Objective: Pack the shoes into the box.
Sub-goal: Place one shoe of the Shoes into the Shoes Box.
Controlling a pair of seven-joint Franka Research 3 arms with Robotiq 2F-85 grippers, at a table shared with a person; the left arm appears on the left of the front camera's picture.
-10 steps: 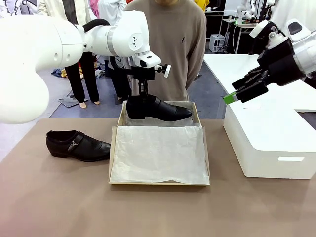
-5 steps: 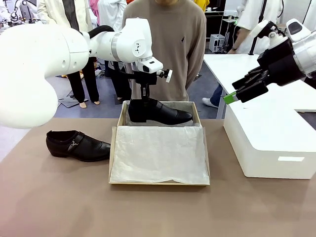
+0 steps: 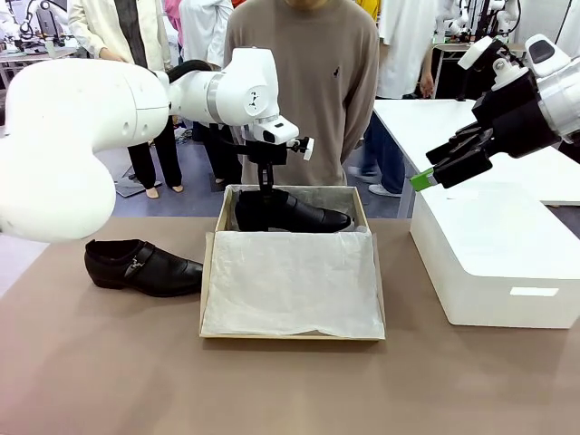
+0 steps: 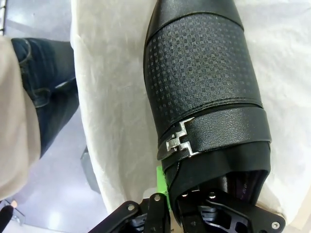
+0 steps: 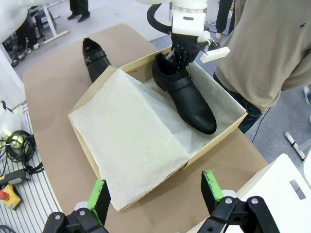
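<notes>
1. Lower than a second ago, the left gripper (image 3: 265, 186) clenches the heel of one shoe (image 3: 294, 210), seating it at the far end of the box (image 3: 290, 336).
2. Left of it, the other shoe (image 3: 143, 265) waits on the table (image 3: 109, 362).
3. Kept clear, the right gripper (image 3: 428, 168) hangs released over the white block (image 3: 498, 263).

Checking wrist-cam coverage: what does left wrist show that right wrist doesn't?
Left wrist: close detail of the metal buckle and the upper's embossed grid. Right wrist: the second shoe on the table beside the cardboard box, right jaws open. Both: left jaws shut on the gripped shoe's heel end, white tissue paper under it, the person beyond.
</notes>
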